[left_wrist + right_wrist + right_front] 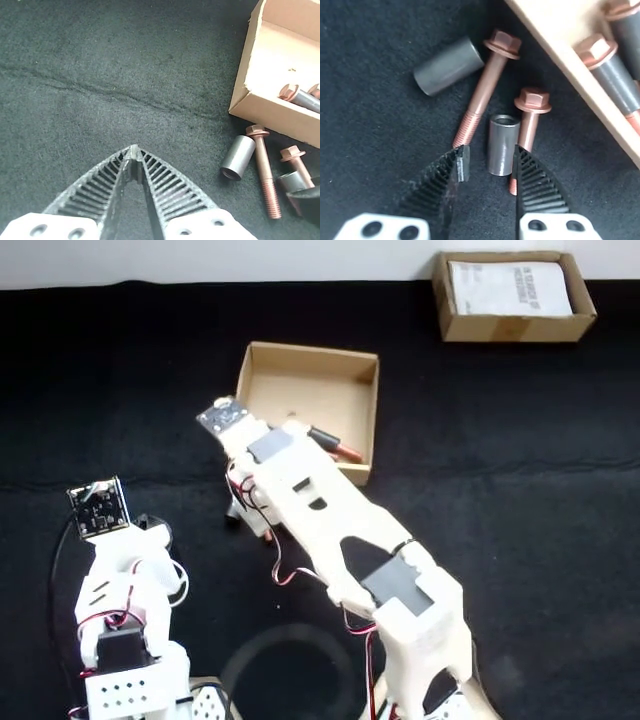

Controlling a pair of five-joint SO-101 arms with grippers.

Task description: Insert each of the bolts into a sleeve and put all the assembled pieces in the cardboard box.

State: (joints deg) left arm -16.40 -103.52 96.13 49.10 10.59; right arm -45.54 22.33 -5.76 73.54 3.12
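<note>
My right gripper (491, 160) is open, with its fingers on either side of a grey sleeve (502, 145) on the black mat. A short copper bolt (530, 122) lies right beside that sleeve. A longer bolt (485, 92) and a second sleeve (447, 65) lie just beyond. The cardboard box (360, 415) holds two bolts in sleeves (612, 67); one assembled piece (335, 445) is also seen from above. My left gripper (132, 151) is shut and empty over bare mat, away from the loose sleeve (239, 156) and bolt (264, 172).
A second cardboard box (575, 325) with a printed sheet in it stands at the far right of the table. The right arm (340, 530) stretches diagonally across the middle toward the box's near corner. Black cloth covers the table.
</note>
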